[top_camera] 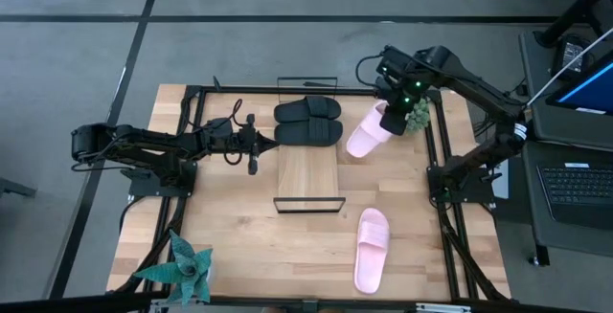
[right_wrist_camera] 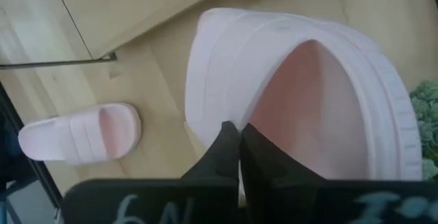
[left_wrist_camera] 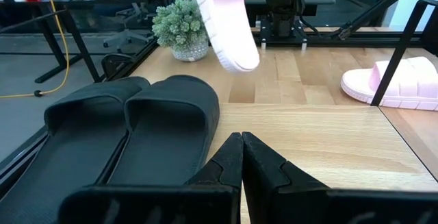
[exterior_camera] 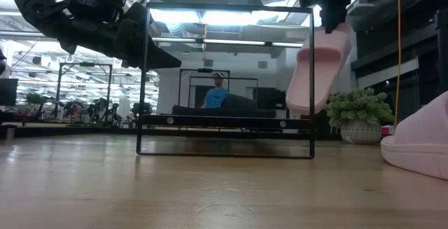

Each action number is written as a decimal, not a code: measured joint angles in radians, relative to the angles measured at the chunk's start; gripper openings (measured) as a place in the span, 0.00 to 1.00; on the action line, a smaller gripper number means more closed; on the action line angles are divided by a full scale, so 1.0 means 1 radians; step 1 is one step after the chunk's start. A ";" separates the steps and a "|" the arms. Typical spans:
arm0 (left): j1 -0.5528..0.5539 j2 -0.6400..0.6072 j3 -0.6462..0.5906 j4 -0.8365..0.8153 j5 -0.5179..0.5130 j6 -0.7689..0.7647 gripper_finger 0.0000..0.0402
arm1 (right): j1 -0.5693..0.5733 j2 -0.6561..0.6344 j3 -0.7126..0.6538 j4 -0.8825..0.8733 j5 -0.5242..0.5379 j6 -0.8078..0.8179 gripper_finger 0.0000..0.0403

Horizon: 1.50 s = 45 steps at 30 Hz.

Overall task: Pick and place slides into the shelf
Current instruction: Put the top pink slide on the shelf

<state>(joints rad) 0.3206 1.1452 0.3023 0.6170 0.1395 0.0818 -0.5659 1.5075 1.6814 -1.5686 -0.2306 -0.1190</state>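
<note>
Pink slide (top_camera: 367, 131) hangs from my right gripper (top_camera: 394, 112), which is clamped tight on its edge. In the low view the slide (exterior_camera: 318, 68) dangles clear of the surface, heel end down. My right wrist view shows the fingers (right_wrist_camera: 236, 152) pinched together over the rim of the slide (right_wrist_camera: 301, 101), with its strap arching beyond them.

Just beside that gripper, toward the middle of the surface, I see the shelf (top_camera: 308, 167), a light-wood board with black wire rails at its two short ends. The two black slides (top_camera: 308, 121) sit side by side on the end of the shelf nearer the right gripper. The lifted pink slide is just off the shelf's edge, next to the black pair and not on the board.

The second pink slide (top_camera: 371, 249) lies flat on the surface (top_camera: 239, 227), well apart from the right gripper, past the other end of the shelf.

My left gripper (top_camera: 253, 150) is on the far side of the shelf from the right one, fingers pressed fully together and holding nothing. From its wrist view the closed fingers (left_wrist_camera: 241, 162) point across the black slides (left_wrist_camera: 130, 135) toward the hanging pink one (left_wrist_camera: 226, 18).

A small green potted plant (top_camera: 418, 114) sits right behind the right gripper. A spiky teal plant (top_camera: 182, 267) stands at the surface's corner, well away from both. In the low view a person (exterior_camera: 217, 92) sits far off in the room.
</note>
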 joint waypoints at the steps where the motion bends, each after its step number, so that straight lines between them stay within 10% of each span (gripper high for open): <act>1: 0.000 0.000 0.000 0.000 0.000 0.000 0.00 | 0.000 -0.006 0.000 0.003 0.000 0.010 0.00; 28: 0.000 0.000 0.000 -0.006 0.000 0.004 0.00 | 0.233 -0.223 -0.045 0.475 0.023 0.312 0.00; 45: 0.000 -0.093 0.000 -0.016 0.012 0.064 0.00 | 0.396 -0.358 -0.601 1.079 0.083 0.471 0.00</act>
<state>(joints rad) 0.3202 1.0523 0.3020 0.6006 0.1512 0.1459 -0.1700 1.1491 1.0803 -0.4898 -0.1478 0.3518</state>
